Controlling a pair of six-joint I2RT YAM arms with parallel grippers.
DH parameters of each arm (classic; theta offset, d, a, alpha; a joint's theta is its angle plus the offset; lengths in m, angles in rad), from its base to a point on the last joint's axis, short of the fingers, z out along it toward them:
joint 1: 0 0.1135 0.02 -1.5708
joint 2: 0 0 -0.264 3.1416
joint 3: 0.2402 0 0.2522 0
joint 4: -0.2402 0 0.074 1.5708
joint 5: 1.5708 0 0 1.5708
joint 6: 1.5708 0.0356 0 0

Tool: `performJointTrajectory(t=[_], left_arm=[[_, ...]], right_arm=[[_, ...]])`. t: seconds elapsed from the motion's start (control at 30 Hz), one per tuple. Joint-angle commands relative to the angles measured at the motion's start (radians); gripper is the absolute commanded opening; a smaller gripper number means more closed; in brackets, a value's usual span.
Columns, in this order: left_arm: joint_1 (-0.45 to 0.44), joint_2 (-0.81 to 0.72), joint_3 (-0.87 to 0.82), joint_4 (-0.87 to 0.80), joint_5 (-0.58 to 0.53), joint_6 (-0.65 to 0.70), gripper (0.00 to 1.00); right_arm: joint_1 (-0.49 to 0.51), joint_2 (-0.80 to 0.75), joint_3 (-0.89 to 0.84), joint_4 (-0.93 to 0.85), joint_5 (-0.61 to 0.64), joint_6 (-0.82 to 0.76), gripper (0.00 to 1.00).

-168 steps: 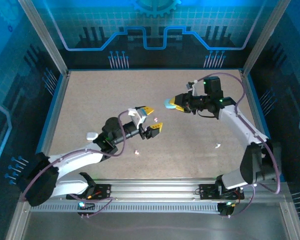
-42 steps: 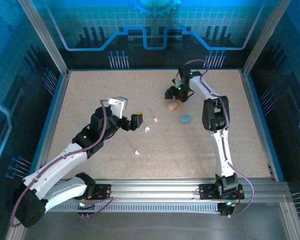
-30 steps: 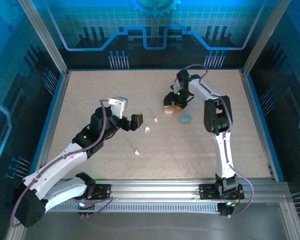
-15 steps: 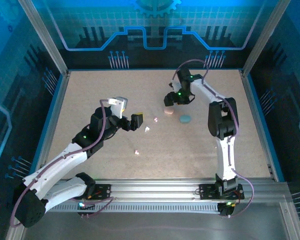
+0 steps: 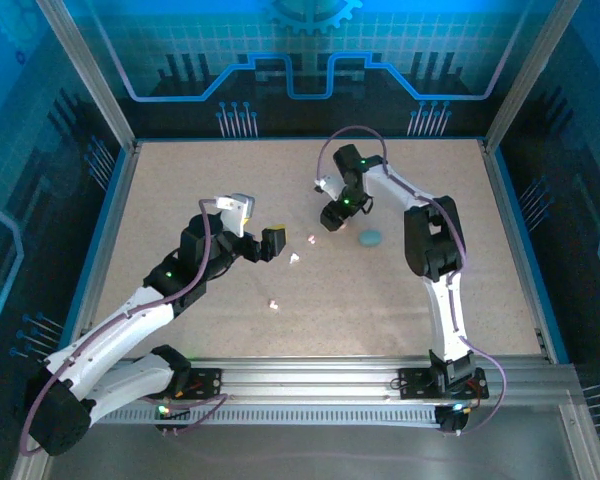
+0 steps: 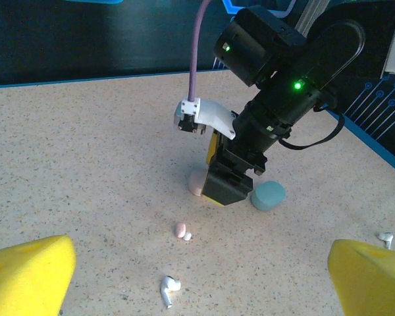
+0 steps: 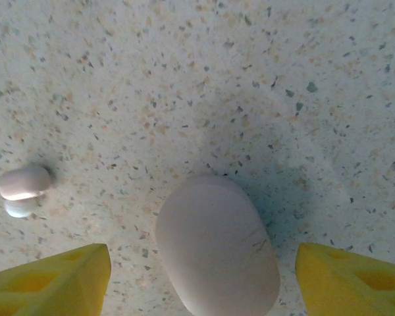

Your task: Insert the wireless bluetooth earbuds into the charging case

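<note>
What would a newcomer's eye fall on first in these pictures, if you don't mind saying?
Most likely the right tool, poised open over a pale pink case toward the far middle of the table, its yellow fingertips clear of it on either side. A teal case lies just beside it, and tiny earbuds are scattered between there and the wide-open left tool.

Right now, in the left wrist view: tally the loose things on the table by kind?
Rounded plastic cases: 2, the pink case and the teal case
Tiny plastic earbuds: 3, the pink-and-white earbud, the near white earbud and the right-hand white earbud
Total: 5
</note>
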Motion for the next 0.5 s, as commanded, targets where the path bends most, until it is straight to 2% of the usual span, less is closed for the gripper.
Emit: performJointTrajectory(t=[0.0, 0.47], left_arm=[[0.008, -0.013, 0.007, -0.003, -0.003, 0.016, 0.99], [0.007, -0.016, 0.014, -0.013, -0.004, 0.018, 0.99]], right_arm=[[0.003, 0.034, 0.028, -0.028, 0.011, -0.079, 0.74], [0.002, 0.056, 0.023, -0.053, 0.018, -0.111, 0.57]])
